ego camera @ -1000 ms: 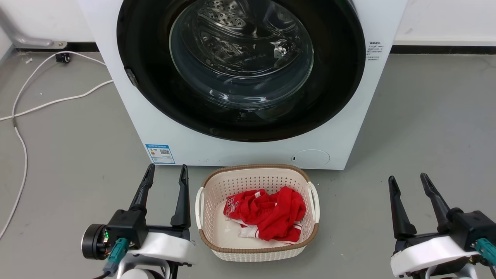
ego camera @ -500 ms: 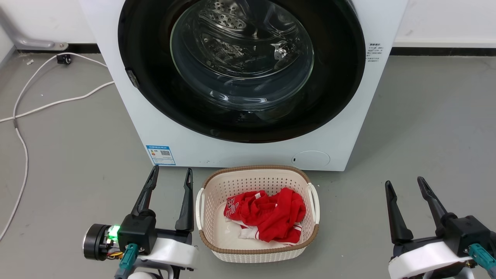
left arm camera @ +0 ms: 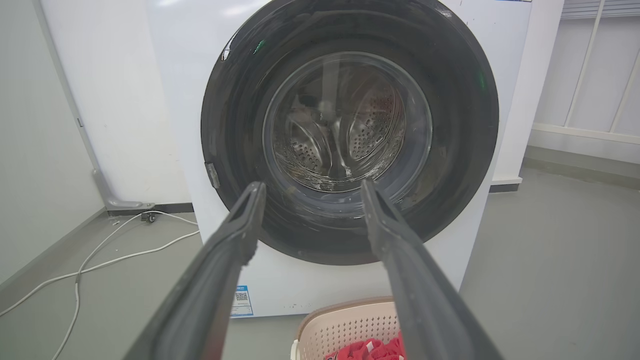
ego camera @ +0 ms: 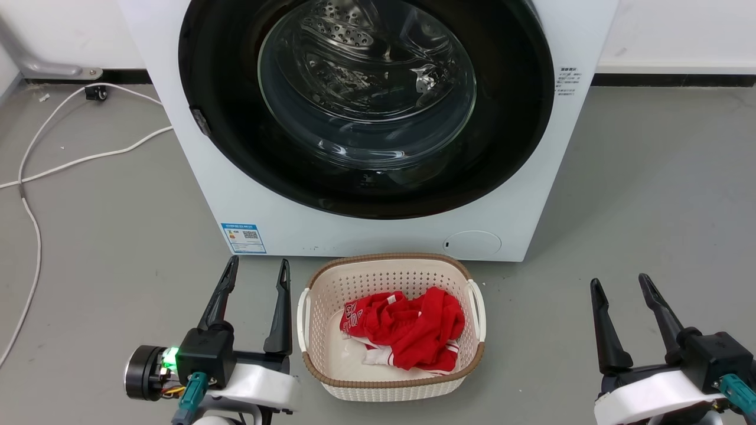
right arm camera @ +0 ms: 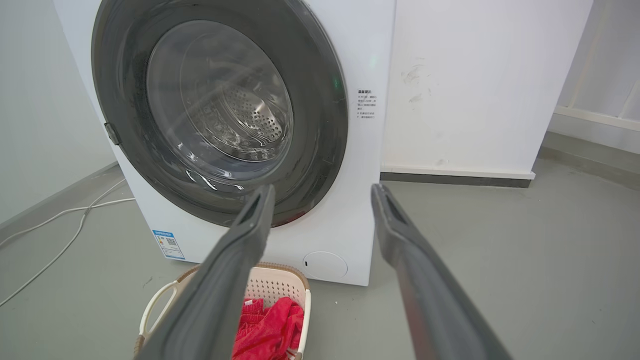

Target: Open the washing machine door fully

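Top of the washing machine door (ego camera: pixel 236 159) beyond the head view's upper edge — side label (ego camera: pixel 566 81) print illegibly small

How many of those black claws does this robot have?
2. The left gripper is at the head view's lower left, beside the laundry basket; the right gripper is at its lower right, above the grey floor. Both are open.
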Available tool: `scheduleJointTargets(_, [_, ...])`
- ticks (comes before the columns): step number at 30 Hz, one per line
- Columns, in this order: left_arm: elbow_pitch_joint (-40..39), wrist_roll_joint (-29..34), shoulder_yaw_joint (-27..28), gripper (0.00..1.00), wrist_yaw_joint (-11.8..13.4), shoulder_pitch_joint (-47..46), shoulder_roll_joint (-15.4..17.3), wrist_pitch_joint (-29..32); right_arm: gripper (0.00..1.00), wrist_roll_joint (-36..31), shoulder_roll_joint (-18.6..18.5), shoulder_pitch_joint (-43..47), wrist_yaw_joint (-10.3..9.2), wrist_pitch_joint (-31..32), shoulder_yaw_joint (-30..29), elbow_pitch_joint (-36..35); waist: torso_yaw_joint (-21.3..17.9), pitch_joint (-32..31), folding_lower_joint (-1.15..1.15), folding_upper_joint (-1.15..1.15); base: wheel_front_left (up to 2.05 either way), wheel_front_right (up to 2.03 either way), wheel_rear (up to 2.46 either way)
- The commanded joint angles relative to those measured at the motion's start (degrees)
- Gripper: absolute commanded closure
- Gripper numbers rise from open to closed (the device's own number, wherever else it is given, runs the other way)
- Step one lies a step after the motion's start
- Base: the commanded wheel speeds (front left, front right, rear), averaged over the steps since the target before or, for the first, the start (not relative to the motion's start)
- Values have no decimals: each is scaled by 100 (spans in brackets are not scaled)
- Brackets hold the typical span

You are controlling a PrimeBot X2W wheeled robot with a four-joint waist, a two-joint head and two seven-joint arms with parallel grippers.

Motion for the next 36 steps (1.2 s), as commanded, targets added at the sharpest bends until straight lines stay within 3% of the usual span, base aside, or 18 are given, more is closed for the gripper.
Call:
scheduleJointTargets(1, [10, -1, 19, 0, 6, 67, -2, -15, 0, 29, 17, 18, -2, -34, -8, 13, -11, 4, 0, 0, 0, 0, 0])
scheduleJointTargets(9, [32, 53, 47, 0, -13, 29, -9, -15, 0, 116, 17, -20, -2, -54, 0, 77, -47, 16, 0, 0, 0, 0, 0])
scheduleJointTargets(10, [30, 55, 52, 0, -16, 28, -9, -15, 52, 123, 17, -25, -2, -51, 3, 89, -53, 18, 0, 0, 0, 0, 0])
scheduleJointTargets(11, [26, 59, 57, 0, -16, 30, -10, -15, 88, 136, 17, -31, -2, -47, 8, 99, -59, 17, 0, 0, 0, 0, 0])
scheduleJointTargets(12, [26, 64, 60, 0, -16, 35, -11, -15, 100, 170, 17, -35, -2, -43, 17, 110, -65, 14, 0, 0, 0, 0, 0])
scheduleJointTargets(20, [23, 70, 72, 0, 7, 65, -16, -15, 100, 552, 17, -69, -2, -119, 58, 142, -97, 7, 0, 0, 0, 0, 0])
scheduleJointTargets(30, [-40, 100, 88, 0, 34, -50, -18, -15, 100, 5535, 15, -568, -2, -199, 485, 806, -135, 117, 0, 0, 0, 0, 0])
scheduleJointTargets(33, [-63, 81, 99, 0, 43, -134, -21, -15, 100, 6765, 13, -972, -2, -143, 453, 946, -155, 226, 0, 0, 0, 0, 0])
scheduleJointTargets(35, [-105, 85, 113, 0, 48, -222, -23, -15, 100, 8295, 13, -1501, -2, 166, 319, 1159, -185, 393, 0, 0, 0, 0, 0])
scheduleJointTargets(36, [-109, 81, 117, 0, 44, -244, -23, -15, 100, 8419, 5, -1698, -2, 252, 226, 1293, -199, 453, 0, 0, 0, 0, 0])
